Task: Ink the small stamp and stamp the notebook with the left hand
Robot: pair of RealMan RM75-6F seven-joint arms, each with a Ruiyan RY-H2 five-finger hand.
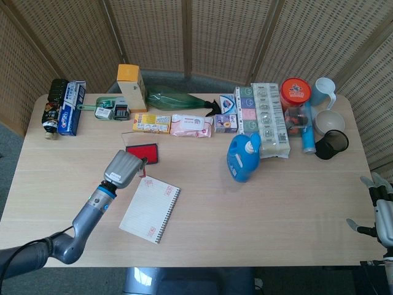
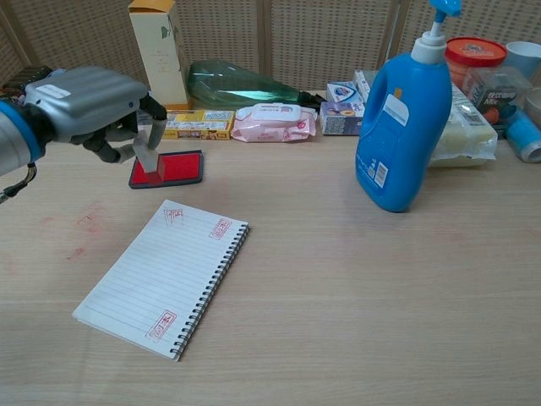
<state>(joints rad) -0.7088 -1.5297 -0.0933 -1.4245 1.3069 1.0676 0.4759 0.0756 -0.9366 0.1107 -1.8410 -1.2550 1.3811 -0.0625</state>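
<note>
In the head view, the left hand [image 1: 124, 168] sits over the gap between the ink pad [image 1: 142, 152] and the notebook [image 1: 150, 208], its back turned to the camera, so the stamp is hidden beneath it. The pad lies open with its red face up, just behind the notebook, which keeps the inking and stamping points close together. The notebook lies flat and slightly rotated on the counter [image 1: 264, 209], with red marks near its top and lower edges. The right hand [image 1: 381, 209] hangs at the far right counter edge, fingers apart and holding nothing, well clear of the work. In the chest view, the left hand [image 2: 89, 106] pinches the stamp [image 2: 149, 159] between fingers and thumb, roughly upright with its red base downward. The base shows against the left part of the pad [image 2: 176, 169]; contact cannot be confirmed. This upright hold presents the face squarely for inking or printing. The notebook [image 2: 161, 275] lies in front of the pad, with free lined area mid-page as a likely target.
</note>
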